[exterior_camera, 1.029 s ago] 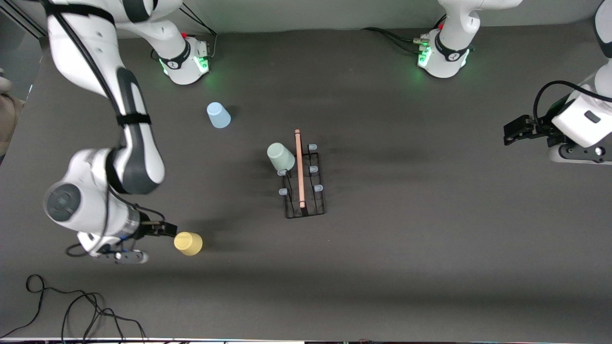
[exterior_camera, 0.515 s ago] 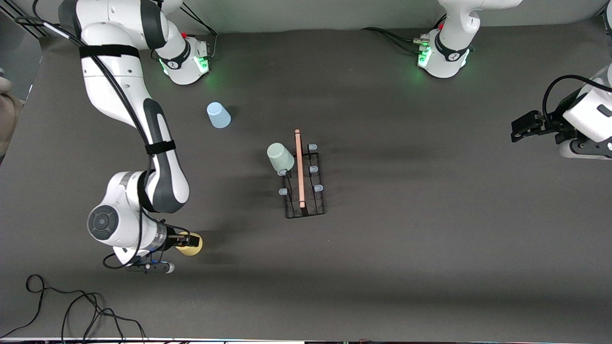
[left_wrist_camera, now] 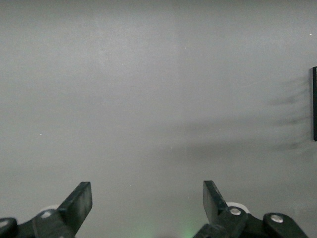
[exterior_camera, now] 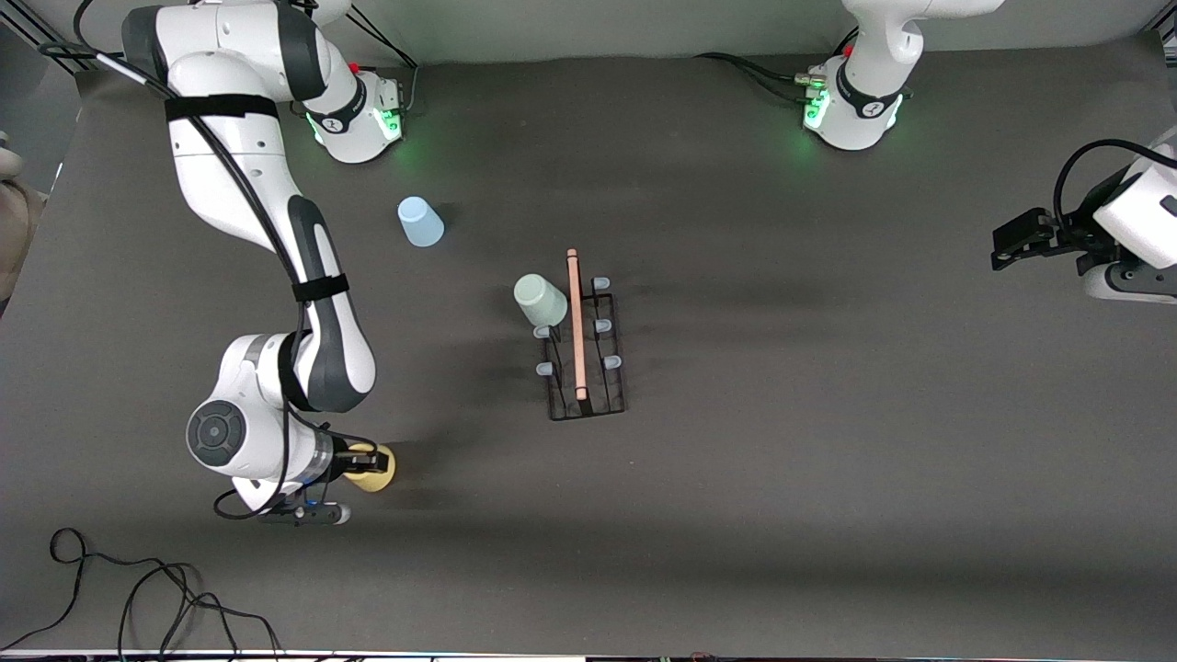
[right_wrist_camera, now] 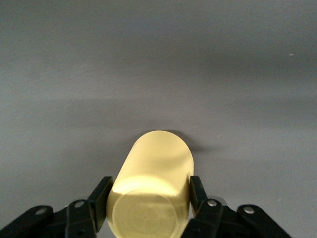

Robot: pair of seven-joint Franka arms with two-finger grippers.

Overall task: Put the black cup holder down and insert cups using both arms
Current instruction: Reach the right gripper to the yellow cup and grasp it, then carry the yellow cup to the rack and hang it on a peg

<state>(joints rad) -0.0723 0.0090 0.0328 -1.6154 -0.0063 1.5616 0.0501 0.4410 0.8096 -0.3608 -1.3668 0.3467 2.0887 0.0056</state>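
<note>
Pinching the smooth yellow cup (right_wrist_camera: 151, 186), the right gripper (right_wrist_camera: 148, 201) fingers hold it; left gripper (left_wrist_camera: 143, 206) fingers spread wide

Three cups in all: one light blue cup (exterior_camera: 420, 222), one mint green cup (exterior_camera: 540, 301), one yellow cup (exterior_camera: 376, 467). One black cup holder (exterior_camera: 583, 354) with a single wooden rod (exterior_camera: 577, 322) on top; I count five pale-tipped pegs showing. Two arms, each with one gripper: right gripper (exterior_camera: 360, 460), left gripper (exterior_camera: 1010, 248)

Black cup holder (exterior_camera: 585, 354) mid-table, one cup (exterior_camera: 540, 301) against it — another cup (exterior_camera: 420, 222) farther off, third (exterior_camera: 377, 467) nearest the camera.
</note>
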